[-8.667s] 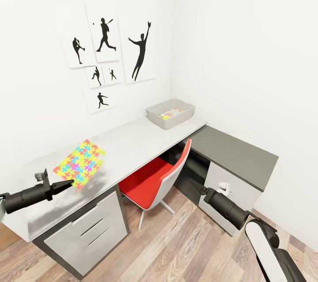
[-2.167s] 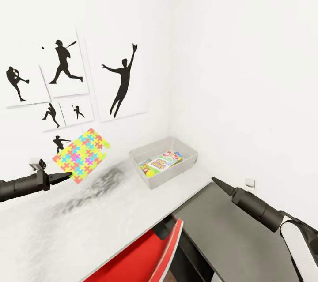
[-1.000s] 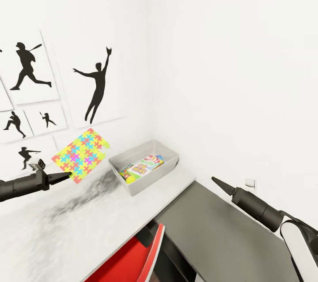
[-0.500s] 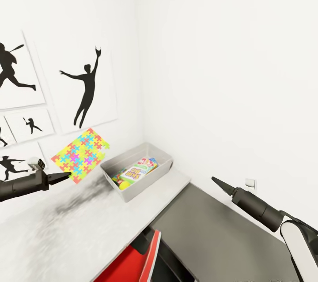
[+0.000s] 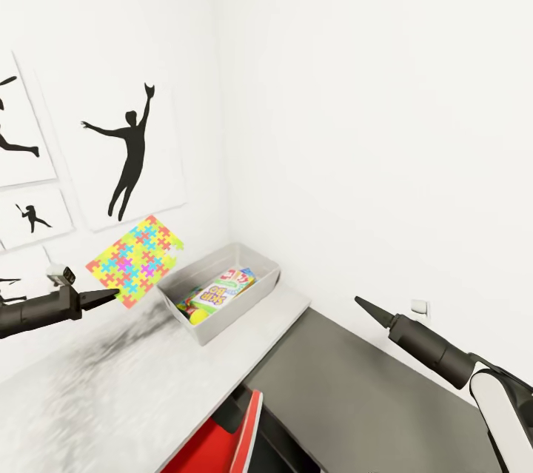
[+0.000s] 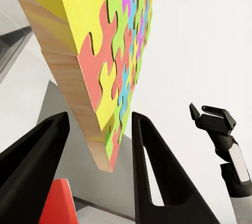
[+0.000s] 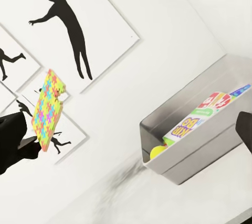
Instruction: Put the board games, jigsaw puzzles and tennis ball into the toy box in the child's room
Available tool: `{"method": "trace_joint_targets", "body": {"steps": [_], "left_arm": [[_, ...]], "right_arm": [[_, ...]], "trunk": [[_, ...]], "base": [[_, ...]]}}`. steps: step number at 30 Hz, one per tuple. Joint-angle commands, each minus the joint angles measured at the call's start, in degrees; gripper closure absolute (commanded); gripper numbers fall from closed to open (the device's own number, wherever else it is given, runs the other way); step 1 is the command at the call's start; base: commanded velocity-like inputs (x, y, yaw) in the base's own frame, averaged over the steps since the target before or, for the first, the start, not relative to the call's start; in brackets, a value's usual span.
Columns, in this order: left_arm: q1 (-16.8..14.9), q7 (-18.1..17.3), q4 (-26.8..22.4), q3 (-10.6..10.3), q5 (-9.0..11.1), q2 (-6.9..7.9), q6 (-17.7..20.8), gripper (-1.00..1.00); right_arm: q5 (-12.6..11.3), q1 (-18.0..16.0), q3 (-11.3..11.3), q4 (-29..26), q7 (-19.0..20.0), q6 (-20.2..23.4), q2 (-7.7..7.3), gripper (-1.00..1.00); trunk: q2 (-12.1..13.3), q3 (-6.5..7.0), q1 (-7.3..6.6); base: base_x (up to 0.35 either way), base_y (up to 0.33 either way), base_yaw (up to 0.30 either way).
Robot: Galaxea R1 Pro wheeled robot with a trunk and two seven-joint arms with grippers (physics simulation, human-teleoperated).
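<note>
Black tapering forearms (image 5: pixel 426 342), white upper segment, black pointed jaws.

The toy box (image 5: pixel 260 297) is sitting on the table (image 5: pixel 111 384) in the corner, with a board game (image 5: pixel 220 290) and the tennis ball (image 5: pixel 197 316) lying inside. A jigsaw puzzle (image 5: pixel 136 260) is hanging left of it, above the table.

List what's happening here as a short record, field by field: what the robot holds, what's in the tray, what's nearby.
Held item: jigsaw puzzle, pinched at its lower corner, raised off the table
Left tool: shut on the puzzle
Right tool: empty, over the dark side unit
Toy box: holds a Skip-Bo game box and a tennis ball
Wall: athlete silhouette posters
Below the table: red chair
</note>
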Motion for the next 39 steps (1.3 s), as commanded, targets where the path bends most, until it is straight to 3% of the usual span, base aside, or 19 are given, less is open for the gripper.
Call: {"method": "trace_joint_targets", "body": {"steps": [1,20,39], "left_arm": [[-0.01,-0.24,0.03,-0.01,-0.04,0.01,0.57,1.00],[-0.01,-0.24,-0.01,-0.02,-0.04,0.00,0.55,1.00],[-0.01,-0.24,0.01,-0.02,-0.04,0.01,0.57,1.00]], "right_arm": [[-0.24,-0.02,-0.05,0.01,0.04,0.37,0.00,-1.00],[-0.24,-0.02,-0.05,0.01,0.04,0.37,0.00,-1.00],[-0.24,-0.02,-0.12,0.01,0.04,0.37,0.00,-1.00]], "trunk": [[-0.04,-0.02,0.02],[-0.04,-0.02,0.02],[-0.04,-0.02,0.02]], "base": [[0.002,0.003,-0.003],[0.102,0.015,0.000],[0.011,0.000,0.000]]}}
